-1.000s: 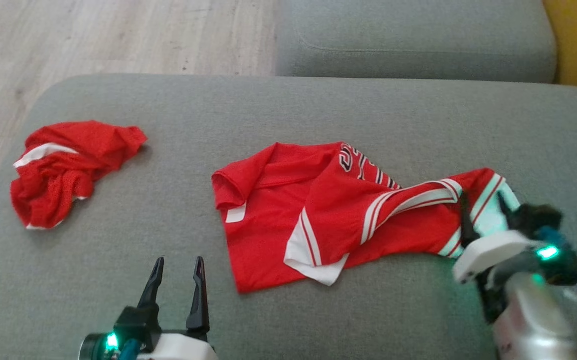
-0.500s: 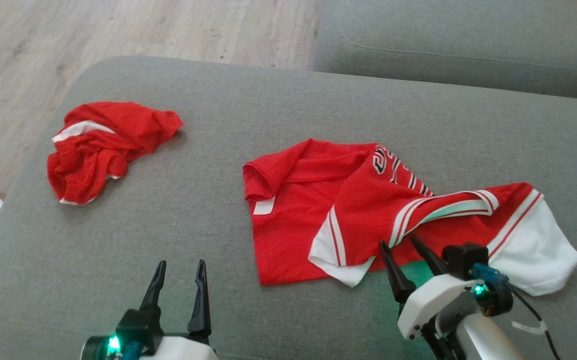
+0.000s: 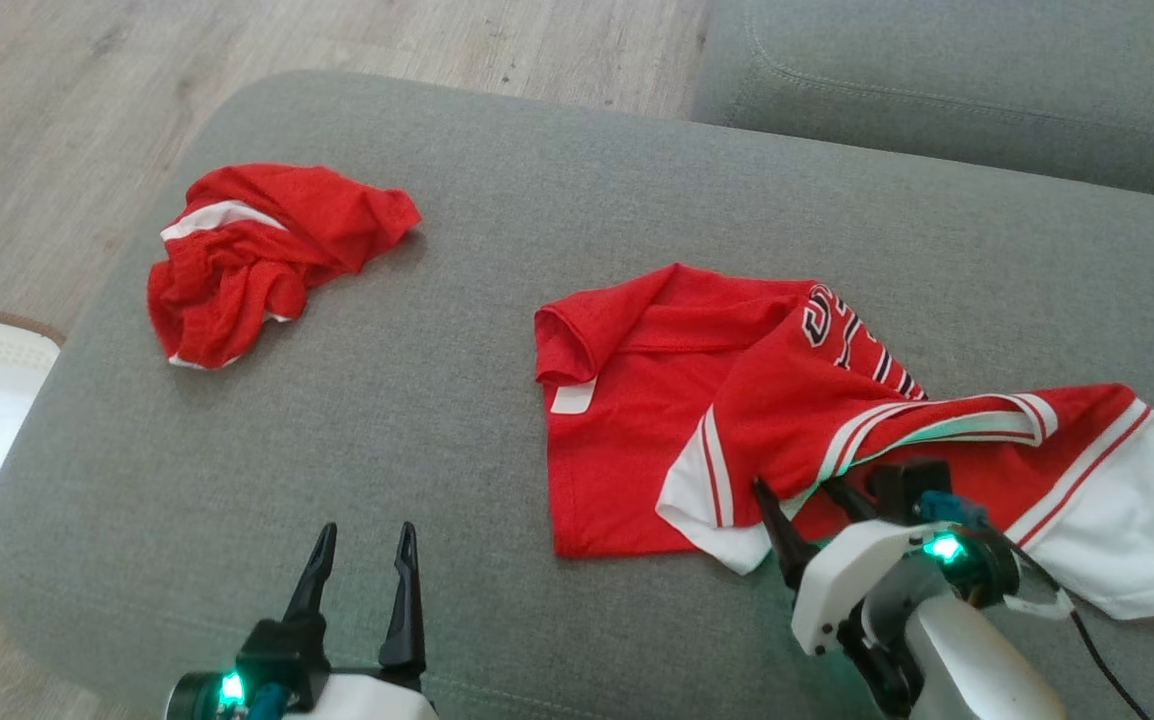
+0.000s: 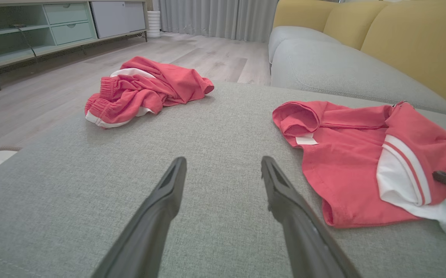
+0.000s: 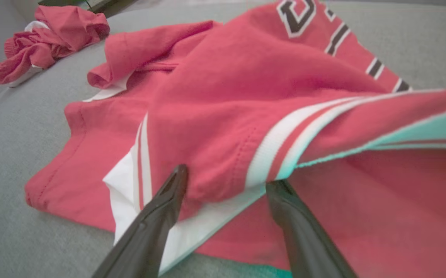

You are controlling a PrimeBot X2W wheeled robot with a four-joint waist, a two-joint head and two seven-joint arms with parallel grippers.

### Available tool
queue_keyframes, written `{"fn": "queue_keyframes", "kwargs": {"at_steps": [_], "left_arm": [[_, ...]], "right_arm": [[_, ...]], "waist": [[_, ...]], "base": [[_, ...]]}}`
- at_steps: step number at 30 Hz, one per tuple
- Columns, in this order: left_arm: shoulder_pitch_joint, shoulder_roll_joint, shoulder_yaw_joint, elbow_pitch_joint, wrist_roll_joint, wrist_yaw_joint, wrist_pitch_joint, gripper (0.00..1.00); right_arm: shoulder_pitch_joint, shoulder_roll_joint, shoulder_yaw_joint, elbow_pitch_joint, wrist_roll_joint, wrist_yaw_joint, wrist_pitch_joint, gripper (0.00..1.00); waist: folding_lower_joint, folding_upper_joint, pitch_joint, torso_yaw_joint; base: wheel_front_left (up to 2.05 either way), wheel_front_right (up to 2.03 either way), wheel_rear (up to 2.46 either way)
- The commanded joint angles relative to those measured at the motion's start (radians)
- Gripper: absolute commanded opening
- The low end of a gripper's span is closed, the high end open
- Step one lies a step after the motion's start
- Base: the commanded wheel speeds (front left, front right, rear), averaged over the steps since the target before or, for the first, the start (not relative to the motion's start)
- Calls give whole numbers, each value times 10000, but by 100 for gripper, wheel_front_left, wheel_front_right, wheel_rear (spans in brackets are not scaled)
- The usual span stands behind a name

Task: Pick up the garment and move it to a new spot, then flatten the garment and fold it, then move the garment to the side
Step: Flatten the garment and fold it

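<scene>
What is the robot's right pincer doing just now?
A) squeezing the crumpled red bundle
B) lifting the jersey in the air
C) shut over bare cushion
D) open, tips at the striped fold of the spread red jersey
D: the right pincer stands open astride the striped fold of the jersey, which lies on the cushion, not yet gripped.

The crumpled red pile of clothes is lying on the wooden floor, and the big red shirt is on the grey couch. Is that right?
Not quite. The crumpled red pile isn't on the wooden floor. It lies on the grey couch too, near its far left corner, as the head view shows. The big red shirt is on the couch, just as you said.
</scene>
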Motion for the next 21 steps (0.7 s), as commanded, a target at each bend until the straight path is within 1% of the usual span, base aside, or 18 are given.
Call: {"fn": "queue_keyframes", "kwargs": {"at_steps": [1,2,3,4,5,8,12,16,21], "left_arm": [[-473,38,328,-237,-19,-5,-157,100],[-463,34,328,-233,-17,-3,-160,100],[-451,33,330,-229,-15,0,-162,100],[-438,34,333,-223,-15,2,-164,100],[-425,35,335,-215,-16,5,-166,100],[-413,29,343,-201,-23,8,-170,100],[-393,23,367,-222,-26,31,-175,100],[-439,-23,364,-249,-9,16,-181,100],[-645,-126,321,-225,53,-97,-189,100]], "right_arm": [[-434,-12,297,-237,48,65,-175,100],[-502,-12,360,-233,109,65,-244,100],[-570,-12,433,-236,161,65,-304,71],[-632,-12,534,-244,196,65,-325,19],[-695,-12,630,-278,247,65,-349,0],[-948,-12,790,-508,410,65,-483,0],[-1573,-12,489,-847,414,65,-633,0],[-2575,-12,-565,-672,-178,65,-532,0],[-4075,-61,-2516,241,-1513,65,-298,0]], "waist": [[-1,0,-6,8],[-1,0,-12,10],[-1,0,-21,6],[-1,0,-33,-2],[-1,0,-45,-14],[-1,0,-67,-70],[-1,0,-57,-191],[-1,0,57,-240],[-1,0,369,-128]], "base": [[0,0,0],[0,0,0],[0,0,0],[0,0,0],[0,0,0],[0,0,0],[0,0,0],[0,0,0],[0,0,0]]}}
